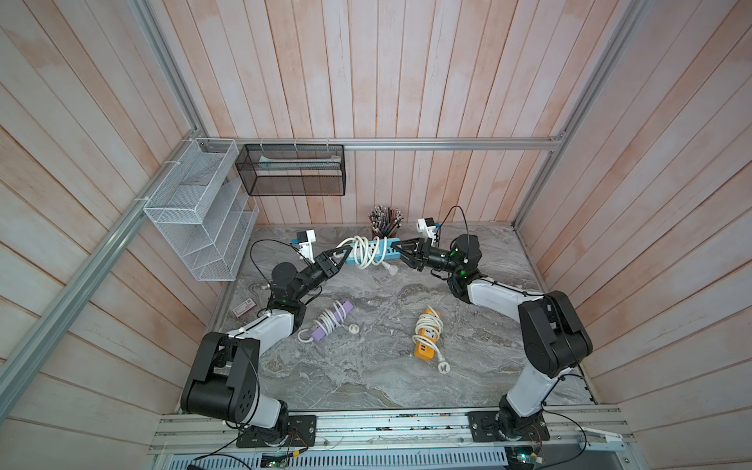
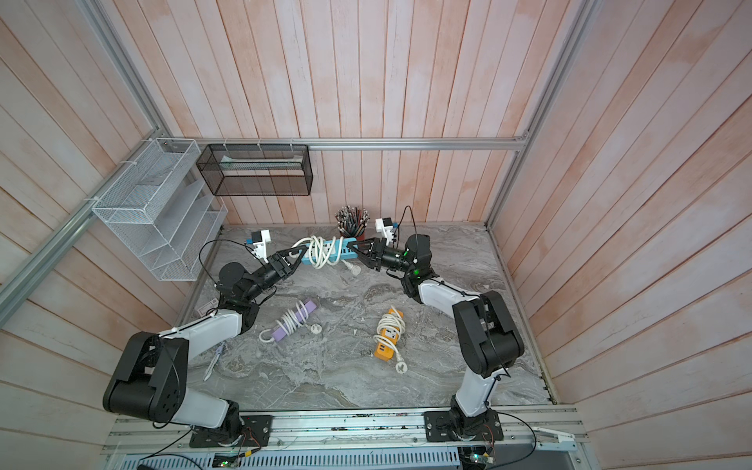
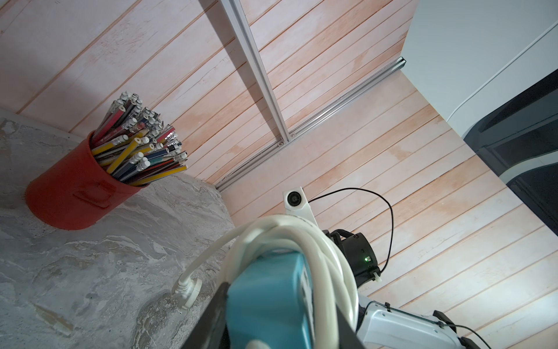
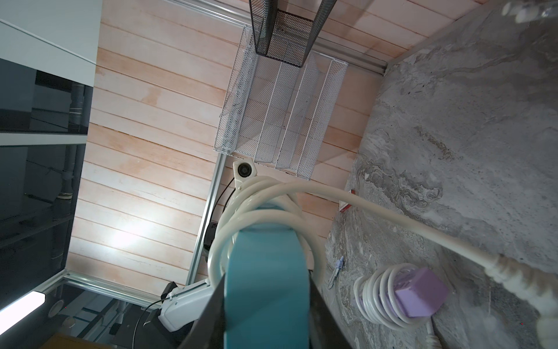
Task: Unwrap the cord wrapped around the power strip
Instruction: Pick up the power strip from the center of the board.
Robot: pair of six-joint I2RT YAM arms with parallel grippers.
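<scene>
Left gripper (image 1: 345, 256) is clamping one end of the blue power strip (image 1: 389, 249) and right gripper (image 1: 398, 249) is clamping the other end. Both wrist views are showing the blue body sitting tight between the black fingers. The strip is hanging level between the arms, upper centre of the frame in both top views, just in front of the pencil cup (image 1: 385, 221).

The white cord (image 1: 363, 253) is looping around the strip's middle in several loose turns. Only the plug (image 1: 392, 270) and a short tail are hanging free, with the plug dangling in the air.

My read: the pickup is done and the unwinding is barely starting. One gripper needs to let go and take the plug. The purple strip (image 1: 331, 321) and orange strip (image 1: 427, 337) are lying fully wrapped in the lower middle.
</scene>
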